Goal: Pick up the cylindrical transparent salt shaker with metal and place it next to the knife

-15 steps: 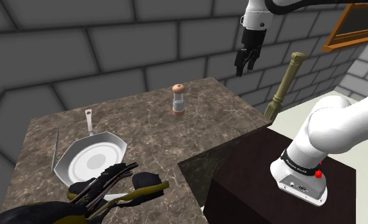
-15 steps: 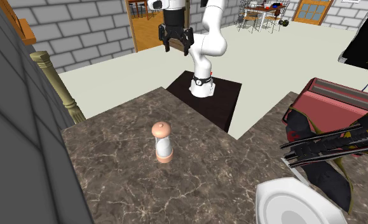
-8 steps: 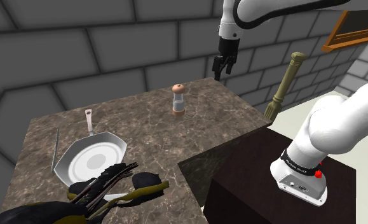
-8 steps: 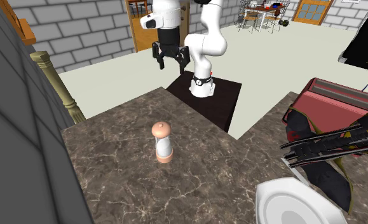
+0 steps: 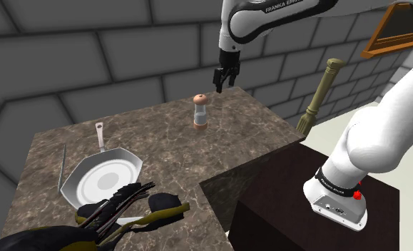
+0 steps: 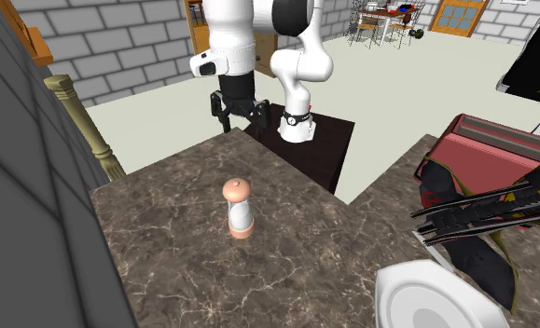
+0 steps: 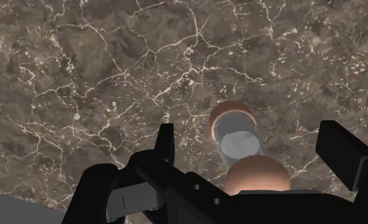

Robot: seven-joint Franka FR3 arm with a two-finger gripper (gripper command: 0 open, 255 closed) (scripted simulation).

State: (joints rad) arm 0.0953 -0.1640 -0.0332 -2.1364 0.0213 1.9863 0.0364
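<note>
The pincer [image 5: 223, 77], wide and empty, is swinging in over the bench [image 5: 148, 135] toward the salt shaker [image 5: 200, 112], readying a grasp.

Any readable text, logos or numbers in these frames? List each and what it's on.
"FRANKA EMI", the rest cut off at the shoulder view's top edge: on the white arm.
White lettering on the black band at the arm's base: too small to read.
Shaker, pan, table: no text.
</note>
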